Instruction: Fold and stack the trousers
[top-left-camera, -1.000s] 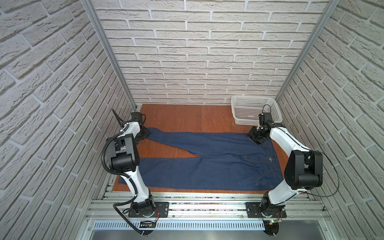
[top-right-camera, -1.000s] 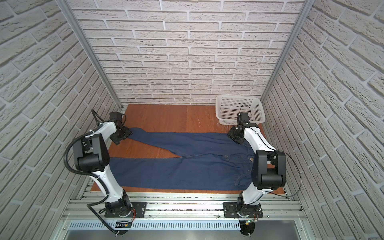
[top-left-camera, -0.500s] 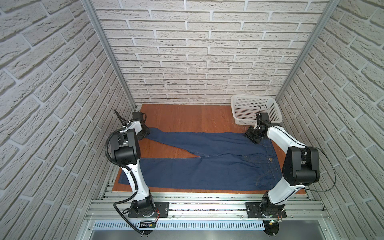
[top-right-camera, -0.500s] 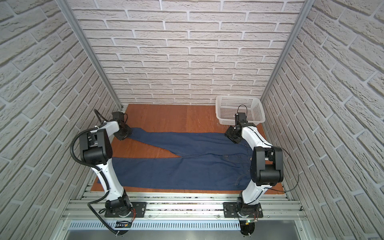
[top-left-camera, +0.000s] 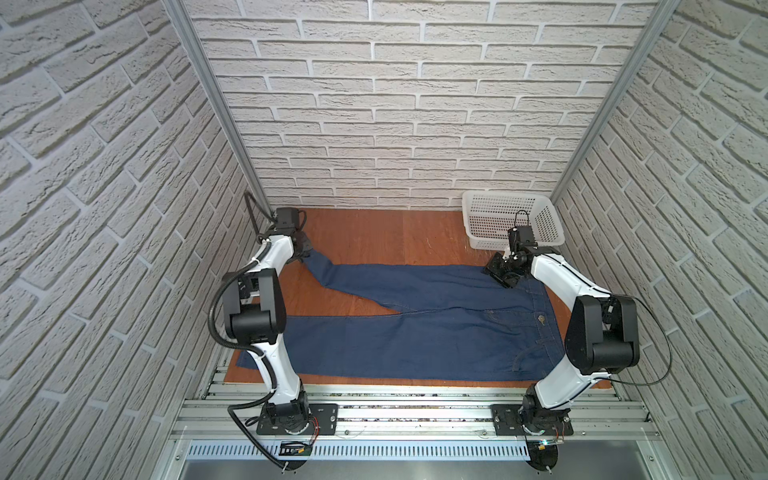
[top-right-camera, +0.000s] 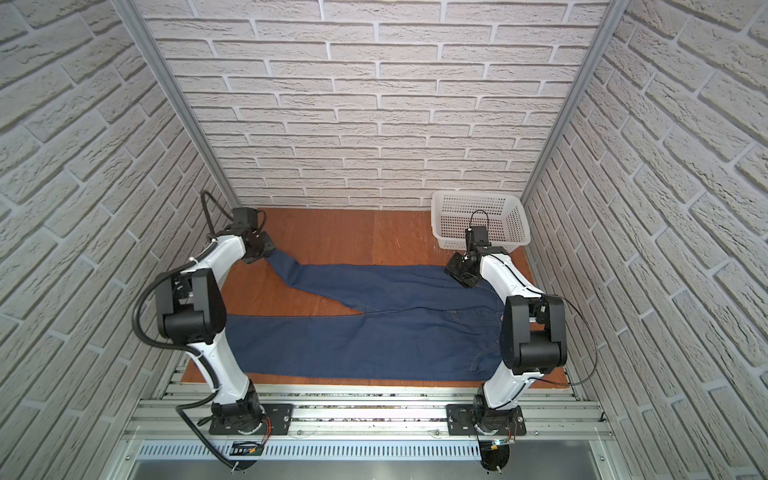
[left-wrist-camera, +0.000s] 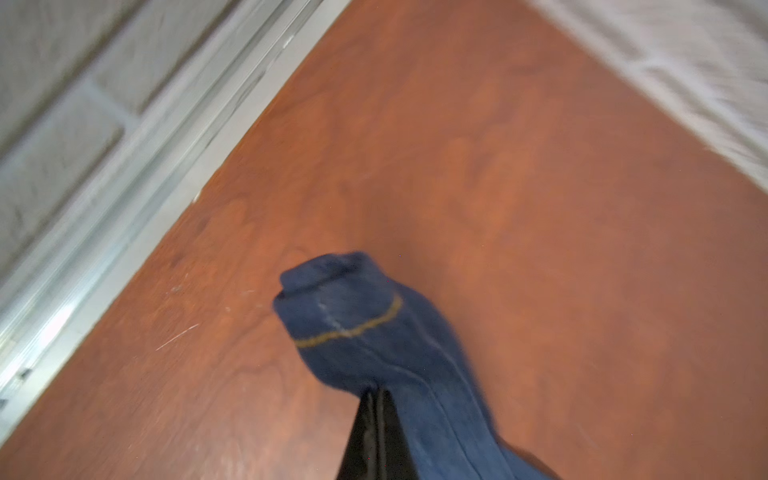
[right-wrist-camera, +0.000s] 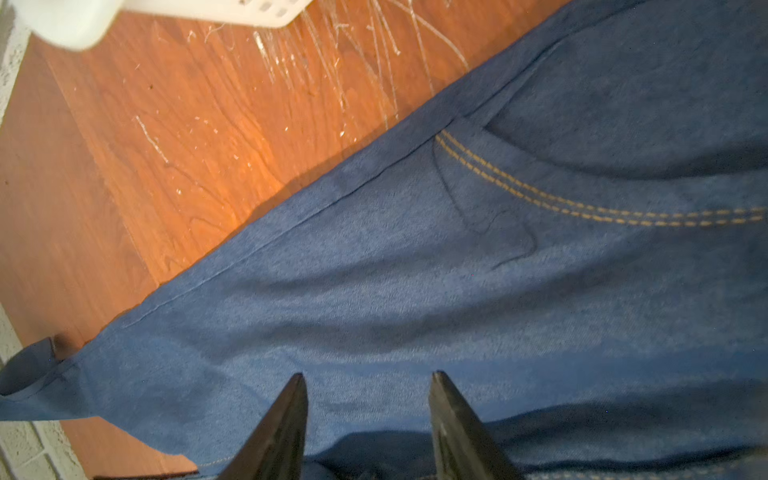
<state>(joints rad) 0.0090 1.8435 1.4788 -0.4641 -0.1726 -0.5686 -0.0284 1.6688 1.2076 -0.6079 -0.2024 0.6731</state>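
The trousers (top-left-camera: 415, 332) (top-right-camera: 374, 340) lie flat on the wooden table (top-left-camera: 374, 232), waist at the right and legs running left. The far leg angles off to the back left. There my left gripper (top-left-camera: 305, 249) (top-right-camera: 266, 249) (left-wrist-camera: 376, 390) is shut on that leg's hem (left-wrist-camera: 353, 307), which bunches up past the fingertips and shows tan stitching. My right gripper (top-left-camera: 500, 272) (top-right-camera: 459, 270) (right-wrist-camera: 365, 376) stands open just over the denim (right-wrist-camera: 415, 270) at the far waist corner, near a pocket seam, with nothing gripped.
A white perforated basket (top-left-camera: 511, 216) (top-right-camera: 478, 216) (right-wrist-camera: 83, 20) stands at the back right corner, just behind my right gripper. Brick walls close in on three sides. An aluminium rail (top-left-camera: 395, 411) runs along the front edge.
My left gripper has shut on the hem of the far leg. The left arm's gripper has risen and moved toward the back. My right gripper shifted slightly left and stayed open.
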